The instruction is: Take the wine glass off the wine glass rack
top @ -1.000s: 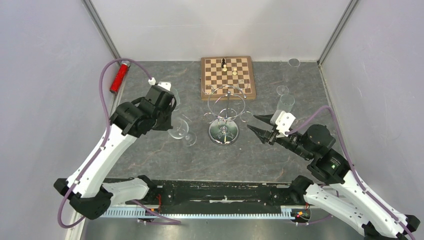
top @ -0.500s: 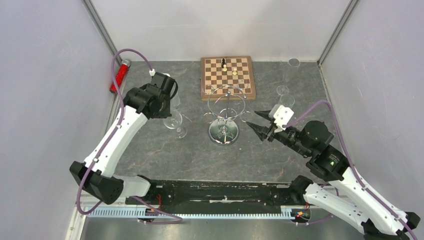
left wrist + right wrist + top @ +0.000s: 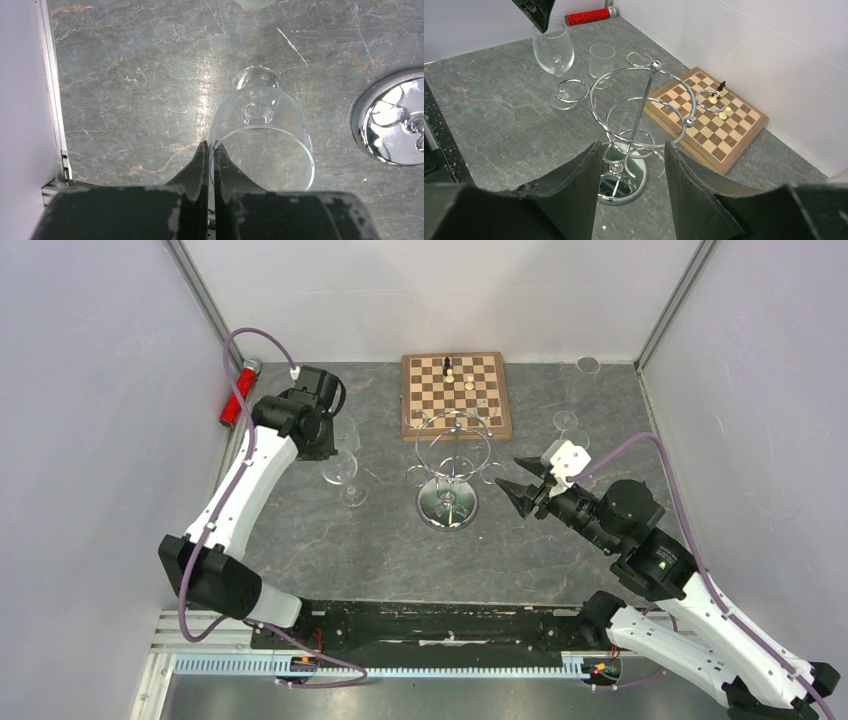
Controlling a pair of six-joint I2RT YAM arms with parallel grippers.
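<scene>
Placement step: wine glass upright left of wine glass rack, rim pinched by left gripper; right gripper half-open, empty. Next, probably: release.

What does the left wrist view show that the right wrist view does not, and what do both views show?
Only the left wrist view: a look straight down into the clear wine glass, with the left gripper shut on its rim, and the pale rail at the table edge. Only the right wrist view: the post and loop arms of the shiny chrome wire wine glass rack, the wooden chessboard, the red cylinder, and the right gripper, open. Both: the wine glass, the rack's round mirrored base and the grey marble tabletop.
</scene>
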